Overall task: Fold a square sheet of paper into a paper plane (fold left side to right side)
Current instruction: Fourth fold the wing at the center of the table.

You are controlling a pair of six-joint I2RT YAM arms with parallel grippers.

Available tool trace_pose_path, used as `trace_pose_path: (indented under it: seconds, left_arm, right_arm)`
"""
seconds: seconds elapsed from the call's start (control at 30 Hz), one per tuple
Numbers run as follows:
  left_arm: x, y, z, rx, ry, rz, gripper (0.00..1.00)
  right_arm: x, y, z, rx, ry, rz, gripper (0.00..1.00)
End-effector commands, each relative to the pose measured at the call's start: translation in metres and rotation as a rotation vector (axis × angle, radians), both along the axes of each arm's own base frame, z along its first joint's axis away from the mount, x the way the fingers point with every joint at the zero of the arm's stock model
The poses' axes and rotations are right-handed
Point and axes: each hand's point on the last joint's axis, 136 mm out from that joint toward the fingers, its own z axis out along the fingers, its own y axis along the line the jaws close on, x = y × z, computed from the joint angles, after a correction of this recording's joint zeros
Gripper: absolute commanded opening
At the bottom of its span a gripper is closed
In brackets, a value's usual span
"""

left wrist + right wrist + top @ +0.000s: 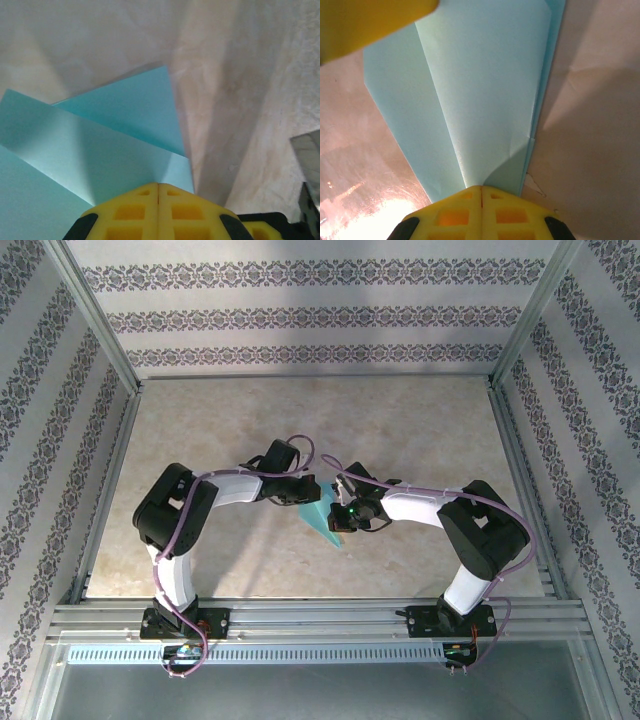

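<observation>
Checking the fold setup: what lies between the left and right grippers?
The folded turquoise paper, as the top view shows. In the wrist views the left gripper and the right gripper, both shut, each reach it.

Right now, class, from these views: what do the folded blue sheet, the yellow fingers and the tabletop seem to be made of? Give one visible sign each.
The folded blue sheet: thin matte paper; it holds sharp creases. The yellow fingers: probably moulded plastic or rubber, matte, with square recesses. The tabletop: smooth, slightly glossy, stone-patterned beige; likely laminate, as it shows glare.
</observation>
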Motion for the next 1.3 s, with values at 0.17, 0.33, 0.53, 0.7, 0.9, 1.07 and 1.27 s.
trace_pose_path:
  seconds: [0.17, 0.33, 0.53, 0.7, 0.9, 1.07, 1.27]
  left_arm:
    - [0.000, 0.009, -0.021, 0.078, 0.023, 0.043, 0.00]
    - [-0.013, 0.016, -0.036, 0.096, 0.063, 0.051, 0.00]
    - [-0.019, 0.017, -0.042, 0.098, 0.077, 0.048, 0.00]
    - [-0.018, 0.015, -0.040, 0.092, 0.072, 0.046, 0.00]
    - [-0.018, 0.014, -0.039, 0.092, 0.070, 0.042, 0.00]
    - [-0.018, 0.013, -0.038, 0.089, 0.070, 0.040, 0.00]
    - [-0.018, 0.012, -0.038, 0.092, 0.069, 0.037, 0.00]
  right_arm:
    - [-0.035, -0.037, -0.030, -0.160, 0.133, -0.007, 0.00]
    - [-0.020, -0.015, -0.004, -0.050, 0.100, 0.003, 0.00]
    - [-0.002, 0.009, 0.039, 0.094, 0.045, 0.000, 0.00]
    - [0.007, 0.018, 0.052, 0.186, 0.027, -0.020, 0.00]
    - [0.021, 0.031, 0.041, 0.242, 0.032, -0.053, 0.00]
    - [0.035, 0.032, 0.028, 0.223, 0.012, -0.096, 0.00]
    - [0.046, 0.032, 0.021, 0.215, -0.002, -0.115, 0.00]
